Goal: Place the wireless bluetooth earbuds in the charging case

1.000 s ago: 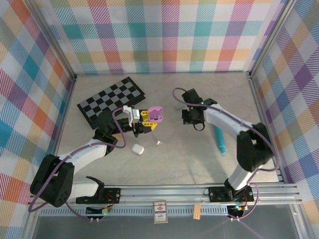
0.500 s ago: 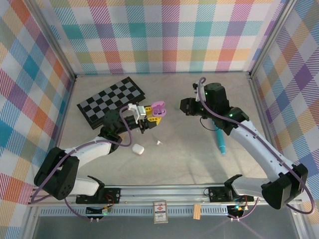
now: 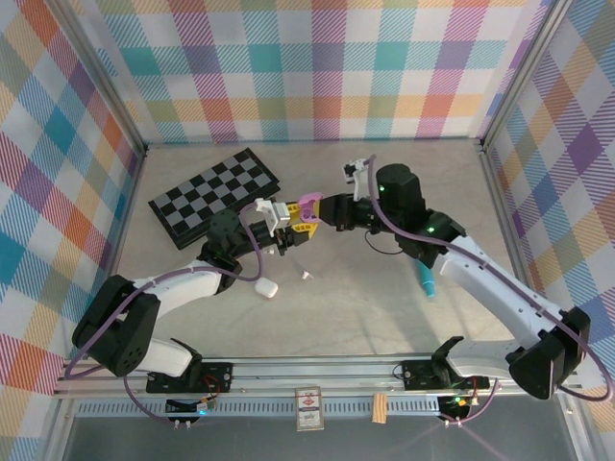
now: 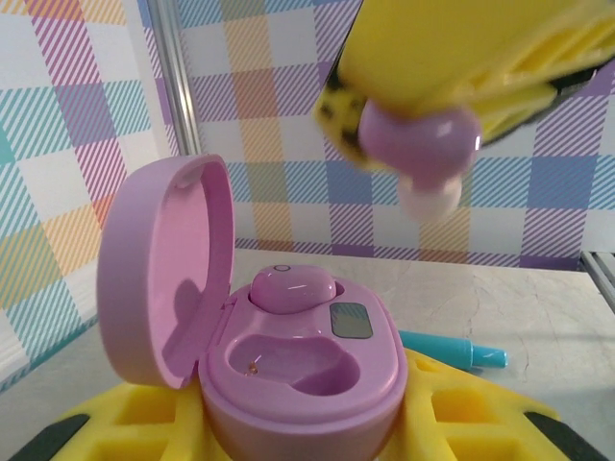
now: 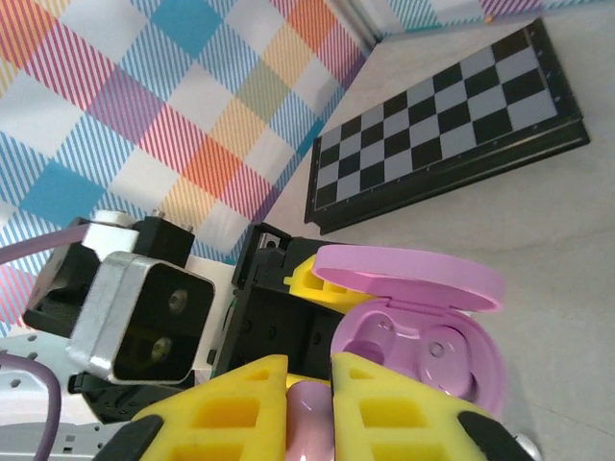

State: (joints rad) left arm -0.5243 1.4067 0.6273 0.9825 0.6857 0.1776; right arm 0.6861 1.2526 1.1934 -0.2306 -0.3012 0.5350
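Right gripper (image 3: 325,211) swung across from teal pen (image 3: 425,279) side to charging case (image 4: 298,375). Jaws pinch purple earbud (image 4: 418,139), now just above empty socket (image 4: 288,365). Left gripper (image 3: 288,223) jaws clamp open case, off tabletop (image 3: 365,288). Second bud (image 4: 291,286) already seated. Last purple insertion looks imminent.

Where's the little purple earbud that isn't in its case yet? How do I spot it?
Find the checkered chessboard at the back left. Just right of it, the left gripper holds an open purple charging case. The purple earbud hangs above it, pinched in the right gripper's yellow fingers; its twin already sits inside the case.
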